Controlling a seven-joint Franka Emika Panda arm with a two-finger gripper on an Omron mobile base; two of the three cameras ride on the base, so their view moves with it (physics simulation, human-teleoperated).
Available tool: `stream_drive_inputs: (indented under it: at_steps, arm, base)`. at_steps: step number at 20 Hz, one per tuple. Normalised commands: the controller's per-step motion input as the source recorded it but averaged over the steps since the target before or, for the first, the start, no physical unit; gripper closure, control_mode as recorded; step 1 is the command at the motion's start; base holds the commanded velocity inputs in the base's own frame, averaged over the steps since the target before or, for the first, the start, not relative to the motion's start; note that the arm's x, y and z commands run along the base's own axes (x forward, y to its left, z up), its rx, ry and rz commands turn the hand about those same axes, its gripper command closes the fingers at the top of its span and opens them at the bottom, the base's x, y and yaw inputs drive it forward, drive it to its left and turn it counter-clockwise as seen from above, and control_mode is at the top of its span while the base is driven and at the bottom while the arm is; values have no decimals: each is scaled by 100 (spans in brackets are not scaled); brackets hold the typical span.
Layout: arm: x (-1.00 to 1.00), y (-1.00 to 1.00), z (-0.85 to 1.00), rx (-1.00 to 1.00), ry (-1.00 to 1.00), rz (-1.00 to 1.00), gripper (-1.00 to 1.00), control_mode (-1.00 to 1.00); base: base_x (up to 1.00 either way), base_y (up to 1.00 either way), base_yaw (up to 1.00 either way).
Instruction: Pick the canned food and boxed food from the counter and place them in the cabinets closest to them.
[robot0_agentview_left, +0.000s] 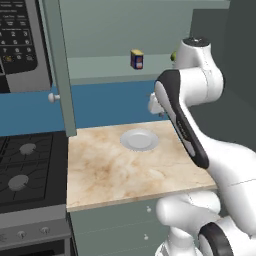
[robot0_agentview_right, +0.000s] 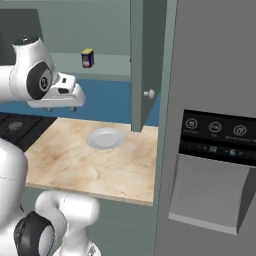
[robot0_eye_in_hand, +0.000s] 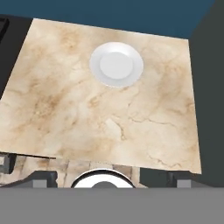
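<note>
On shelf: can (robot0_agentview_left: 137, 59) is standing upright inside the open cabinet (robot0_agentview_left: 115, 65).
Handling: likely light, rigid, smooth; gripping across its sides is advisable.
Fingers: spacing cannot be told.
Counter (robot0_eye_in_hand: 109, 122): carrying plate (robot0_eye_in_hand: 116, 64).

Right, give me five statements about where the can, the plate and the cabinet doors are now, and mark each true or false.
1. The can stands on the shelf inside the open cabinet. True.
2. The can lies on its side. False: it stands upright, yellow top up.
3. The white plate sits on the marble counter with nothing on it. True.
4. Both cabinet doors are closed. False: the doors stand open, showing the shelf.
5. The plate sits on the stove. False: it is on the counter, right of the stove.
</note>
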Motion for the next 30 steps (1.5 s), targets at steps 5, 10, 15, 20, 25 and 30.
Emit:
stream_drive_inputs:
  at_steps: [5, 10, 15, 20, 25, 30]
  arm:
    - [-98, -15, -93, -12, -16, 4, -100, -100]
    - [-51, -17, -100, -13, -18, 3, -100, -100]
    - [-14, -22, -52, -3, -10, 1, -100, -100]
    - [-2, 0, 0, 0, 0, 0, -100, -100]
    - [0, 0, 0, 0, 0, 0, -100, 100]
    - [0, 0, 0, 0, 0, 0, -100, 100]
  base:
    - [0, 0, 0]
    - [0, 0, 0]
    - [0, 0, 0]
    - [0, 0, 0]
    - [-51, 0, 0]
    - [-64, 0, 2]
